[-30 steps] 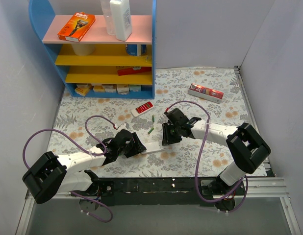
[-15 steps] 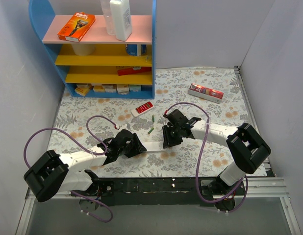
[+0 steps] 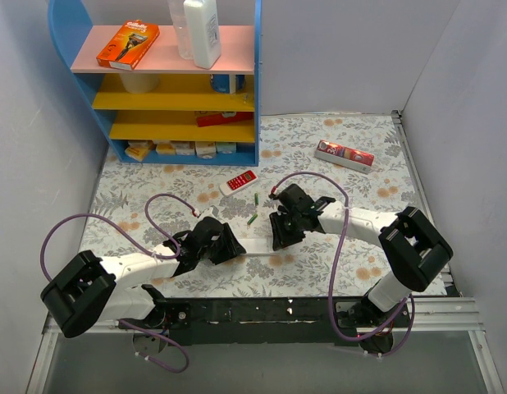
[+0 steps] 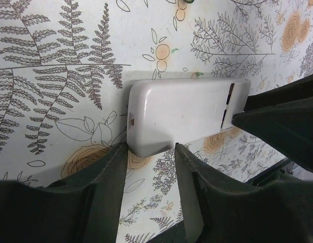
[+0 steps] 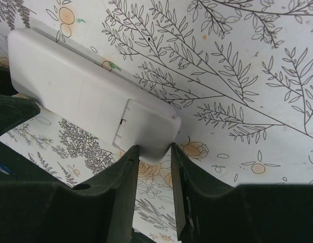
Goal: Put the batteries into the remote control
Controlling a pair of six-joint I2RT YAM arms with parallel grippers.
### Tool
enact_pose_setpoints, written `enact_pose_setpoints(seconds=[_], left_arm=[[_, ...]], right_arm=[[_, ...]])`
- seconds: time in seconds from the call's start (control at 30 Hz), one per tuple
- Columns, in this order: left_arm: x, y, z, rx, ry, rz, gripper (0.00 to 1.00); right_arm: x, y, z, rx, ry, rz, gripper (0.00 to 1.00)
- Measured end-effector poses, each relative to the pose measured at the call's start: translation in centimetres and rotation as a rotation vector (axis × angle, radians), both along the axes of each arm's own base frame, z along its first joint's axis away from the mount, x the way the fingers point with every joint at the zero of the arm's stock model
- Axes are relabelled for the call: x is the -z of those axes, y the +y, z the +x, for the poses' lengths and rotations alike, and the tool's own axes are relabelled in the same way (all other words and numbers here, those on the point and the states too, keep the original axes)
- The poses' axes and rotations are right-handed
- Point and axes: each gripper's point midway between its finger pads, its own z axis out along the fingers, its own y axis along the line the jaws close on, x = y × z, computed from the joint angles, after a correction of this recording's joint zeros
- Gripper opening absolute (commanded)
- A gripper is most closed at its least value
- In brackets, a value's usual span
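Observation:
The remote control [image 3: 253,245] lies with its plain white back up, low over the floral table near the front, between both arms. My left gripper [image 3: 230,247] is shut on its left end; in the left wrist view the fingertips [image 4: 122,150] press the rounded end of the remote control [image 4: 187,114]. My right gripper [image 3: 278,237] is shut on the other end, the one with the battery cover seam [image 5: 121,121], and its fingers [image 5: 130,154] pinch the remote control [image 5: 90,98]. Two green batteries [image 3: 252,219] [image 3: 256,199] lie loose on the table just behind the remote.
A red remote with white buttons [image 3: 239,180] lies behind the batteries. A red and white box [image 3: 344,154] sits at the back right. The blue shelf unit [image 3: 167,90] at the back left carries an orange box [image 3: 128,44] and a white bottle [image 3: 203,31].
The left jaws have narrowed onto the remote's left end. The right arm and the remote's right end have shifted slightly toward the front.

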Motion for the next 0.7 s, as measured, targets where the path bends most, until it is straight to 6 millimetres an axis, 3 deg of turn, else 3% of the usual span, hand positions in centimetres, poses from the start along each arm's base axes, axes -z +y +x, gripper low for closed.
enact_pose_setpoints(seconds=[0.2, 0.37, 0.7], left_arm=[[0.0, -0.05, 0.0, 0.002, 0.0, -0.002, 0.41], [0.01, -0.09, -0.02, 0.004, 0.002, -0.003, 0.38], [0.16, -0.16, -0.02, 0.007, 0.007, 0.003, 0.35]], right_arm=[[0.1, 0.3, -0.14, -0.014, 0.021, -0.006, 0.37], [0.07, 0.24, -0.08, -0.008, 0.046, -0.021, 0.16], [-0.11, 0.19, -0.17, 0.071, 0.064, -0.032, 0.13]])
